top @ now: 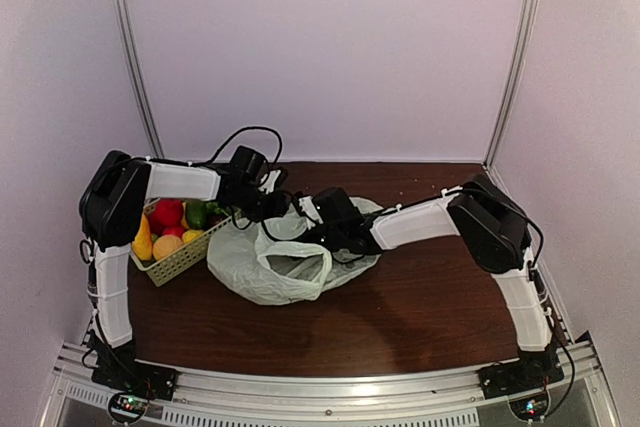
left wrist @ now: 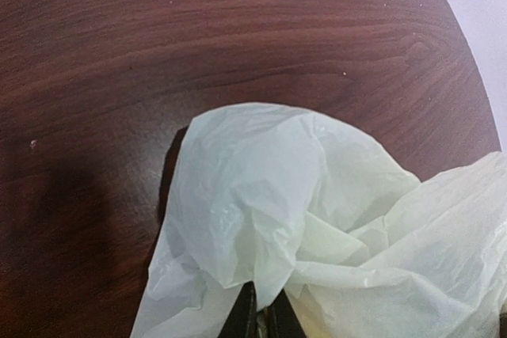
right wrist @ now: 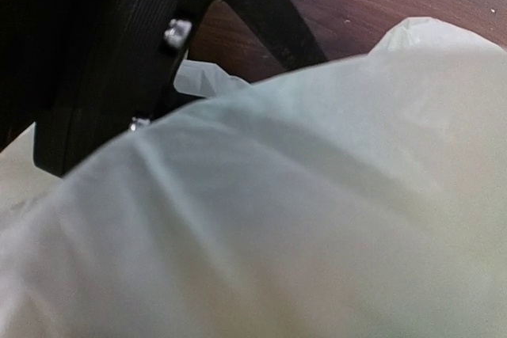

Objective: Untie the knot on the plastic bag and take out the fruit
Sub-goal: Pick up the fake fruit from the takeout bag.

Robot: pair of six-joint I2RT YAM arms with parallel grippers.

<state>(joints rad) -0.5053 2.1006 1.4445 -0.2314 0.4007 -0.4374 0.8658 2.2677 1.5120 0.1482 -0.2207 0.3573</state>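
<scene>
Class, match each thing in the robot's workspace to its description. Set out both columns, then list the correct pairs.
1. plastic bag
2. basket
3. left gripper
4. table

A. dark brown wood grain
B. shut on a fold of thin plastic
C. pale, crinkly, lying mid-table
D. slotted sides, at the left edge

Pairs: 1-C, 2-D, 3-B, 4-A

- Bare bench (top: 430, 307) right of and in front of the plastic bag (top: 250, 269) leaves open passage.
- The basket (top: 188, 259) sits just beside the bag's left side, closing that approach.
- The left arm (top: 185, 182) and right arm (top: 415, 222) meet over the bag's far edge.
</scene>
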